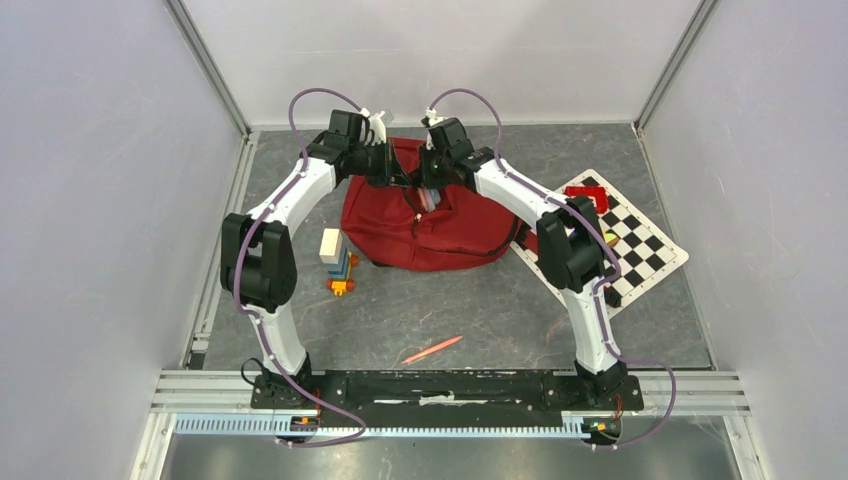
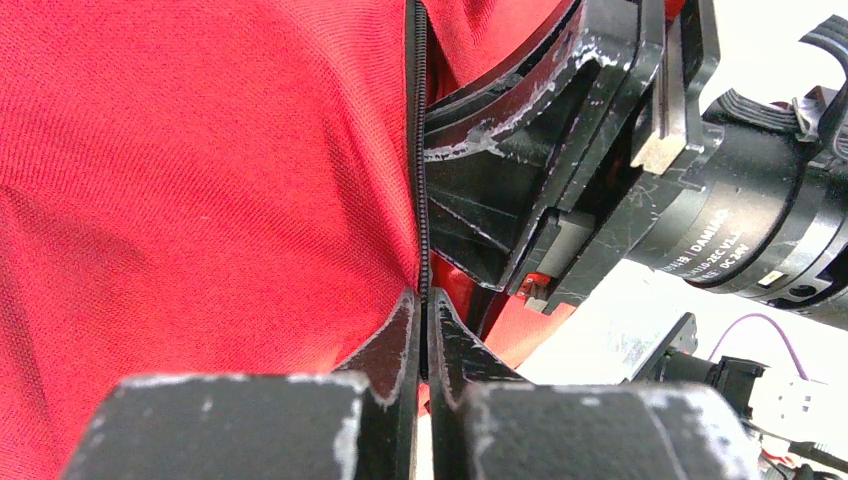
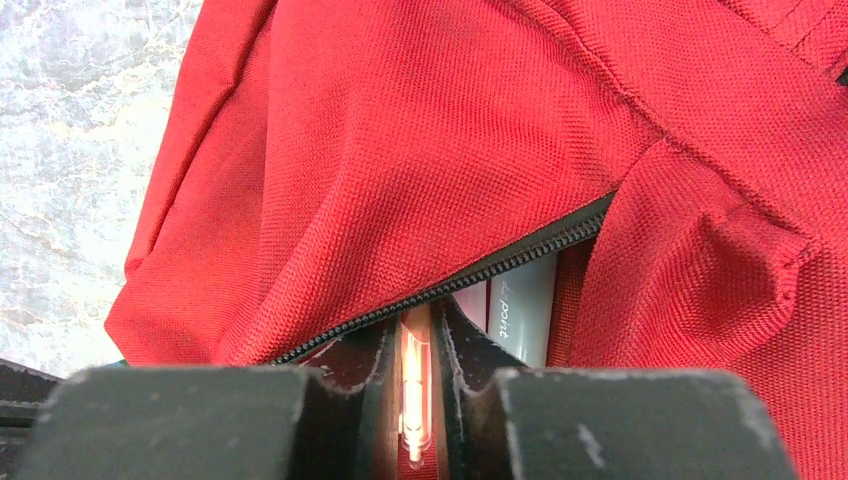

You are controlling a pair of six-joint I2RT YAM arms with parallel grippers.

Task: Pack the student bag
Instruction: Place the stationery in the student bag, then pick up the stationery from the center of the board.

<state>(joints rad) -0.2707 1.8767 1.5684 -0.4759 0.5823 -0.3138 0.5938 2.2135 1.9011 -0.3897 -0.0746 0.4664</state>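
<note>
Grey marbled tabletop (image 1: 500, 310), white walls. Dark red woven-fabric student bag (image 1: 440, 235) slumped in a dome mid-table, far side. Left gripper (image 2: 425, 300) pinched tight on its black zip-tooth edge. Right gripper (image 3: 413, 320) at the zip slit, fingers narrow, with a slim translucent orange stick (image 3: 413, 390) between them; can't tell if it's gripped.

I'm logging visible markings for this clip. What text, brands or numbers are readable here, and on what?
"DAMIAO": on the black motor housing, left wrist view.
Smaller print beside it: too blurred.
Sideways print on the grey item inside the student bag: illegible.
</note>
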